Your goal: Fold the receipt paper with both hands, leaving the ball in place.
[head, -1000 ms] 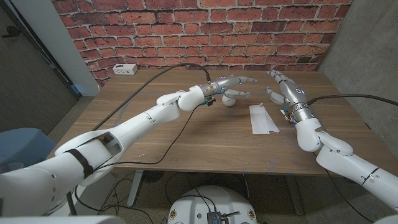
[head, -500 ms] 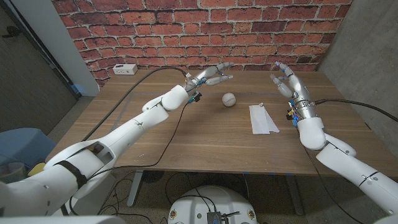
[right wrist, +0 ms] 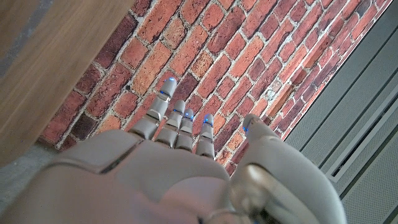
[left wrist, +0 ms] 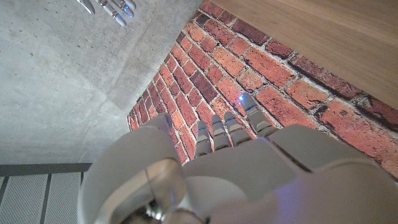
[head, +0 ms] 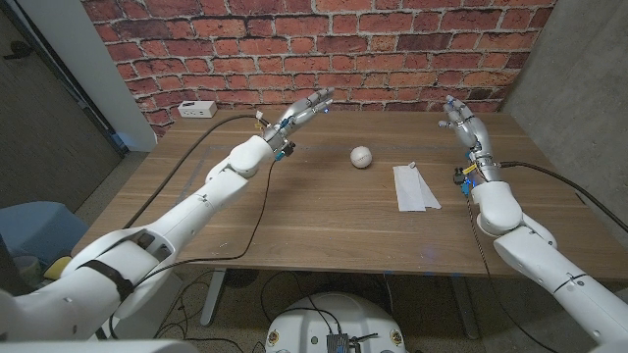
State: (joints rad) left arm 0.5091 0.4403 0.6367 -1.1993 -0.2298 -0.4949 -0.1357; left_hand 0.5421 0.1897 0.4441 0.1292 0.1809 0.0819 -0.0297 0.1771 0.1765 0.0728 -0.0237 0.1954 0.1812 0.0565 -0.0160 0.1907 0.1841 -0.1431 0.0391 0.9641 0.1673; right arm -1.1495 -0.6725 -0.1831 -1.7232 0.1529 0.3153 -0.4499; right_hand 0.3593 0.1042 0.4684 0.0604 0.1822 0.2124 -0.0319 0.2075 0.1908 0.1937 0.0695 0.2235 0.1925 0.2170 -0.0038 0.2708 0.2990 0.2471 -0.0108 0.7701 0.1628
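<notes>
A white strip of receipt paper (head: 414,186) lies on the wooden table (head: 324,211), right of centre. The white ball (head: 362,156) sits just left of it, farther back. My left hand (head: 297,113) is raised over the table's back left, fingers stretched toward the brick wall, holding nothing. My right hand (head: 465,125) is lifted near the back right, behind the paper, fingers loosely apart and empty. The left wrist view shows my left hand (left wrist: 211,168) pointing at the wall; the right wrist view shows my right hand (right wrist: 180,155) doing the same.
A small white box (head: 198,109) stands at the table's back left corner. A black cable (head: 211,147) trails across the table's left side along my left arm. The brick wall (head: 324,49) runs behind the table's far edge.
Both hands have pulled away from the ball and paper, rising toward the wall: the left hand went left and back, the right hand back. Ball and paper stayed put.
</notes>
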